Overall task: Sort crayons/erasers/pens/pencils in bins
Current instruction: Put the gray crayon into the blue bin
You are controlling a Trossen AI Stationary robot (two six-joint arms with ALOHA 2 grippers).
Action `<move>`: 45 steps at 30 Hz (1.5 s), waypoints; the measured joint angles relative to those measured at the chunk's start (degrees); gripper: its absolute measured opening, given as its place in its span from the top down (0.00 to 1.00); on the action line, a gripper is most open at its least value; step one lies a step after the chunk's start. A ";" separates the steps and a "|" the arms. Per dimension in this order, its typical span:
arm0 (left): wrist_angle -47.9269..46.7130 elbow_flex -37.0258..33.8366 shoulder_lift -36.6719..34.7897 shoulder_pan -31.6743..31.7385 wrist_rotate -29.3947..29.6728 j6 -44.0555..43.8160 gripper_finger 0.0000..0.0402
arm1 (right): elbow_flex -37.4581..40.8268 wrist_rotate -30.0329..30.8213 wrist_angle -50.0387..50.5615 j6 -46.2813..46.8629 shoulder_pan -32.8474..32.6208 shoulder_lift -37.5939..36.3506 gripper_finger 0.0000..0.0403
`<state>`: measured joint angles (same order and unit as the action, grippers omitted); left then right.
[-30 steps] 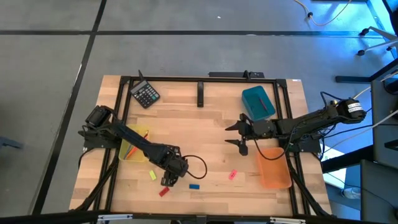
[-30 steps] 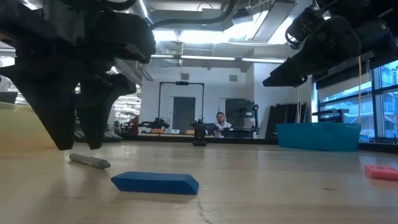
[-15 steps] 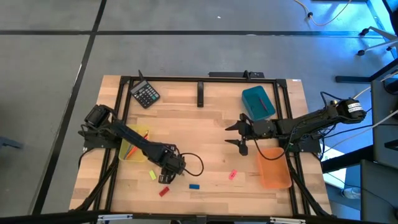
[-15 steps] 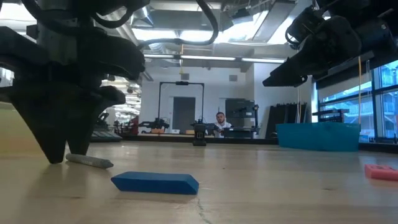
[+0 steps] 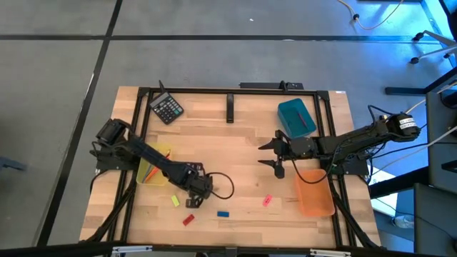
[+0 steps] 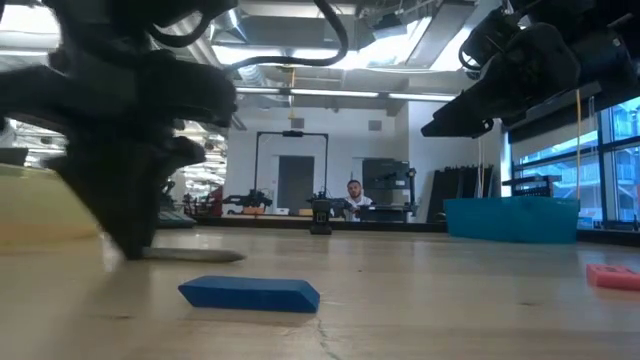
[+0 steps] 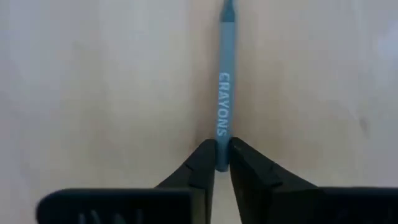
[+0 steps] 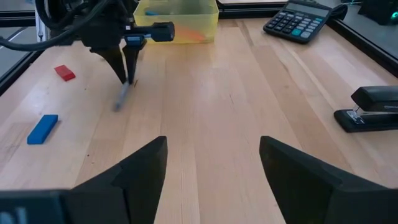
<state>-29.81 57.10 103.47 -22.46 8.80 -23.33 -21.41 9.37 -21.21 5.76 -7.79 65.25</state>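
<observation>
A grey-blue crayon [image 7: 224, 93] lies on the wooden table near its front left, with my left gripper [image 5: 191, 202] shut on it. Around it lie a yellow eraser [image 5: 175, 201], a red eraser [image 5: 188, 220], a blue eraser [image 5: 223, 213] and a pink eraser [image 5: 268, 201]. The yellow bin [image 5: 153, 165] stands at the left, the teal bin [image 5: 296, 118] at the far right and the orange bin [image 5: 314, 193] at the near right. My right gripper [image 5: 275, 153] hangs open above the table's middle right, holding nothing. My left gripper pinches the crayon between its two fingertips [image 7: 205, 163], on the stretch just past the printed word [image 7: 222, 140], away from the pointed tip [image 7: 227, 9]. The fingers come from above, pointing down, one on each side of the stick. The crayon lies low along the table [image 6: 195, 256].
A black calculator [image 5: 166, 108] lies at the far left and a black stapler [image 5: 230, 108] at the far middle. A black frame [image 5: 235, 90] borders the table. Bare wood lies between the two grippers. A person sits far off in the room [image 6: 353, 196].
My left gripper has shut its fingers on the crayon, shifting a little toward the table's far side. The crayon has turned somewhat on the table. The right arm has kept still.
</observation>
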 joint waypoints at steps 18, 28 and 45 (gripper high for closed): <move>22.69 -0.24 0.55 9.19 15.01 1.51 0.98 | 0.00 -1.92 -0.46 1.13 0.00 0.00 0.36; 35.81 -0.15 0.40 12.43 16.08 8.49 0.98 | 0.00 -2.95 -0.44 4.34 0.00 0.00 0.36; 48.92 -0.04 0.27 12.24 12.69 17.55 0.98 | -0.04 -4.49 -14.84 2.96 0.00 7.40 0.38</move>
<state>19.11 57.06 103.74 -10.22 21.50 -5.78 -21.45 4.88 -36.05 8.72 -7.79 72.65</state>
